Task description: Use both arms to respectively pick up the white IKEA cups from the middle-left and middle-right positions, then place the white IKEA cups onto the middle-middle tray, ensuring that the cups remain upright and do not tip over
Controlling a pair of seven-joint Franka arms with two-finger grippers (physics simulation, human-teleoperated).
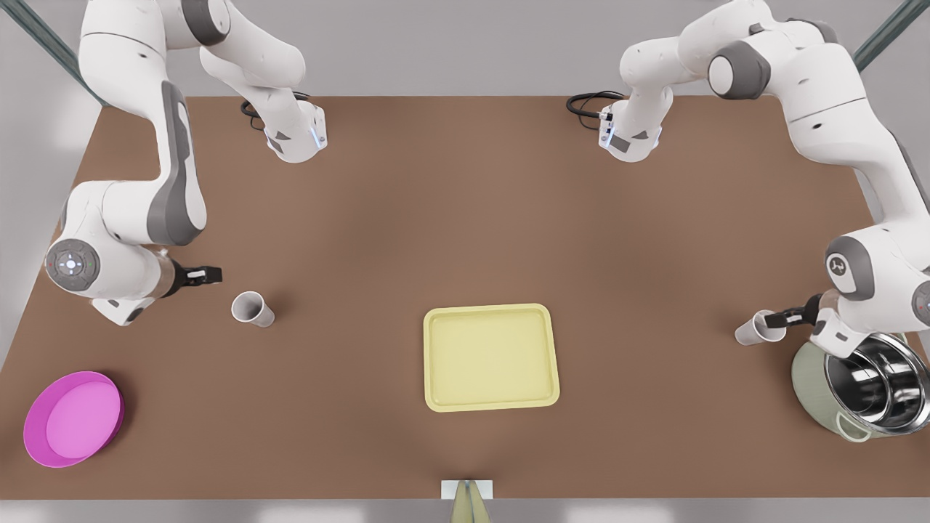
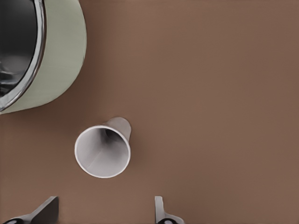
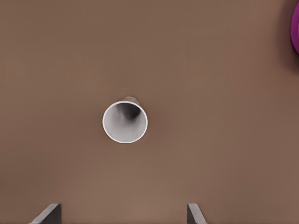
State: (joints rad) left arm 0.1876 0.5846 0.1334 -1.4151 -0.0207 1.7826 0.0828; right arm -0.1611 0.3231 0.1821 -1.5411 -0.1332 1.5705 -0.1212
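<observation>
The front view took in the whole brown desk (image 1: 465,218). A flat pale yellow rectangular tray (image 1: 491,398) lay near its middle, toward the near edge, and both white jointed arms were mounted at the far edge before a pale grey wall. That view also showed a round magenta bowl (image 1: 71,418) at its near left corner and a large steel pot with a pale green outer wall (image 1: 868,388) at its near right.

The left wrist view looked down into a small plain white tapered cup (image 2: 103,150), the one at the front view's right (image 1: 755,328). The pot (image 2: 56,60) stood near it. The left pincer (image 2: 102,212) was released, its fingers spread just short of the cup; in the front view its black tip (image 1: 783,318) overlapped the cup's rim, so contact could not be confirmed.

The right wrist view looked down into the other white cup (image 3: 124,122), at the front view's left (image 1: 252,309). The right pincer (image 3: 124,213) was released. In the front view (image 1: 207,274) it hung apart from that cup.

Both cups stood upright on the desk, mouths up, long axes vertical, well apart from the tray on opposite sides.
</observation>
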